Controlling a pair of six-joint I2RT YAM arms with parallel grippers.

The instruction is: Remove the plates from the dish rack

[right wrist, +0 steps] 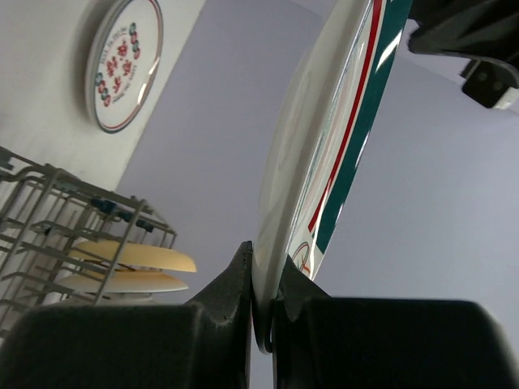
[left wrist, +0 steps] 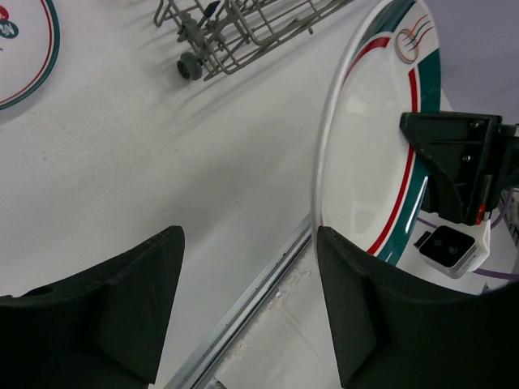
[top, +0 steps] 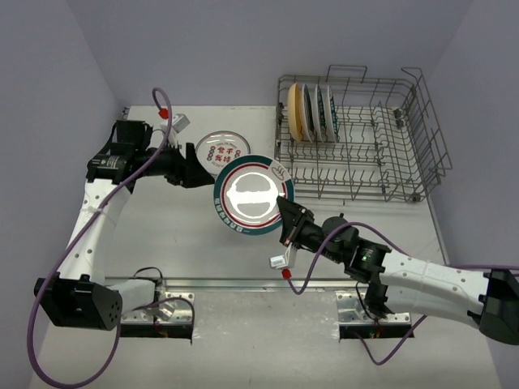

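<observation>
My right gripper [top: 289,220] [right wrist: 261,261] is shut on the near rim of a white plate with a teal and red rim band [top: 253,194] [right wrist: 324,146] and holds it tilted above the table. My left gripper [top: 203,173] [left wrist: 247,237] is open at that plate's left edge; the rim [left wrist: 323,162] meets the tip of one finger [left wrist: 349,275]. A plate with red characters [top: 222,151] [right wrist: 123,65] [left wrist: 20,49] lies flat on the table. The grey wire dish rack [top: 381,166] [left wrist: 243,32] stands at the back right. In its left end stand a tan-yellow plate [top: 296,111] [right wrist: 138,259] and teal-rimmed plates [top: 323,110].
A metal rail [top: 243,284] [left wrist: 243,300] runs along the table's near edge. A small white camera box [top: 180,123] sits on my left wrist. Purple cables loop off both arms. Walls close in the table on the left, back and right.
</observation>
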